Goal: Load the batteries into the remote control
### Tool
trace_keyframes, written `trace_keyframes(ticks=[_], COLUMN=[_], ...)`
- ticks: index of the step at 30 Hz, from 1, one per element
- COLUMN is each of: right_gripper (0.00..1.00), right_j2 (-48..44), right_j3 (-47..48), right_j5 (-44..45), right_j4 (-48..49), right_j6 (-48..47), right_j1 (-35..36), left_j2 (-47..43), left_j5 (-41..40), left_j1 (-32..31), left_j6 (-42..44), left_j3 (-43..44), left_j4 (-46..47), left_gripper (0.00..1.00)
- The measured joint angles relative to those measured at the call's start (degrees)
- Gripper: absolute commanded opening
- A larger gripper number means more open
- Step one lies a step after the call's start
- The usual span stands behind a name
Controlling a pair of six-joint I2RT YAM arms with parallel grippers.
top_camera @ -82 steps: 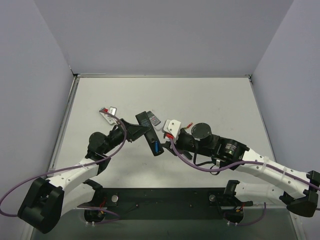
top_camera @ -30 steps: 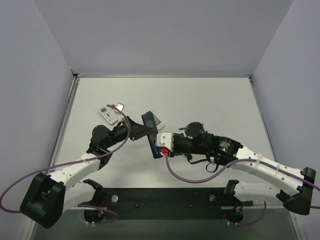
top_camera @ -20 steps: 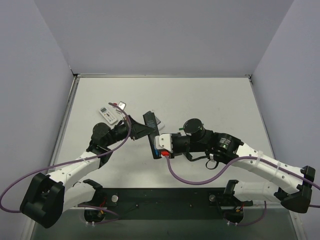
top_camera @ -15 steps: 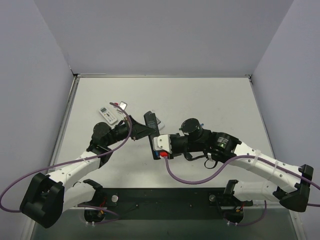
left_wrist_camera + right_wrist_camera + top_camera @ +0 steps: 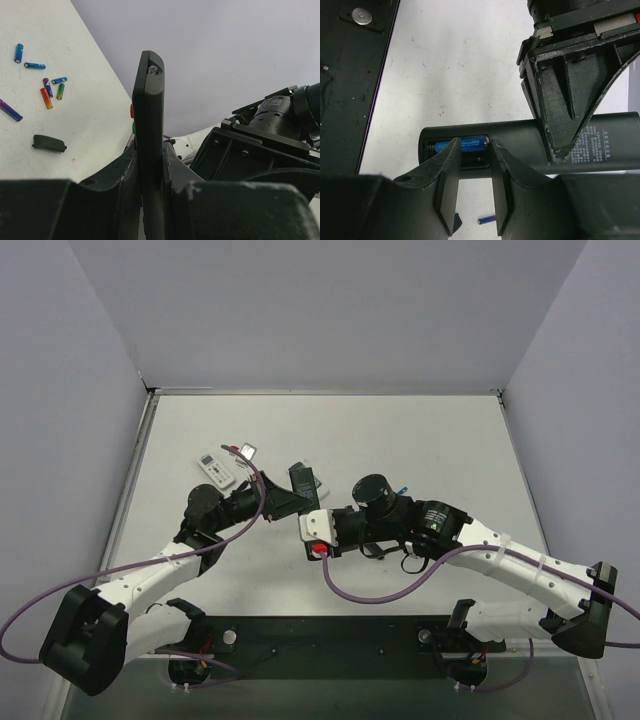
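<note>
Two grippers are working on one black remote above the middle of the table.

The left gripper [image 5: 150, 152] is clenching the remote [image 5: 148, 107] across its narrow body and holding it clear of the table [image 5: 420, 430], with the printed back turned toward the right arm. The right gripper [image 5: 472, 150] is standing at the open battery bay at the remote's free end, its fingers [image 5: 448, 165] a little apart and astride a blue battery [image 5: 471, 144] lying in the bay. Whether they are pinching that battery or only bracketing it cannot be told. Several loose batteries [image 5: 46, 89] in blue, red, green and purple are lying scattered on the table beyond the remote, with a small black cover [image 5: 49, 143] near them. A white remote [image 5: 217, 469] is lying toward the far left corner.
</note>
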Motion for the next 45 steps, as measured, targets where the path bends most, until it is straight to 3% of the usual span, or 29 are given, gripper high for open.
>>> trace_keyframes(ticks=[14, 33, 41, 44, 45], right_gripper=[0.13, 0.09, 0.14, 0.20, 0.28], right_j2=[0.6, 0.5, 0.5, 0.5, 0.5], right_j3=[0.0, 0.0, -0.2, -0.4, -0.5], right_j5=[0.0, -0.1, -0.1, -0.2, -0.2], right_j4=[-0.1, 2.4, 3.7, 4.1, 4.1], right_j6=[-0.8, -0.8, -0.7, -0.1, 0.2], right_j1=[0.0, -0.1, -0.1, -0.1, 0.0], left_j2=[0.2, -1.4, -1.9, -2.5, -3.0], left_j5=[-0.1, -1.7, -1.8, -2.0, -2.1], left_j1=[-0.1, 0.5, 0.9, 0.9, 0.9], left_j6=[0.2, -2.3, -2.9, -1.7, -0.7], left_j3=[0.0, 0.0, 0.0, 0.0, 0.0], left_j4=[0.0, 2.3, 2.6, 1.7, 1.0], left_gripper=[0.00, 0.00, 0.00, 0.00, 0.00])
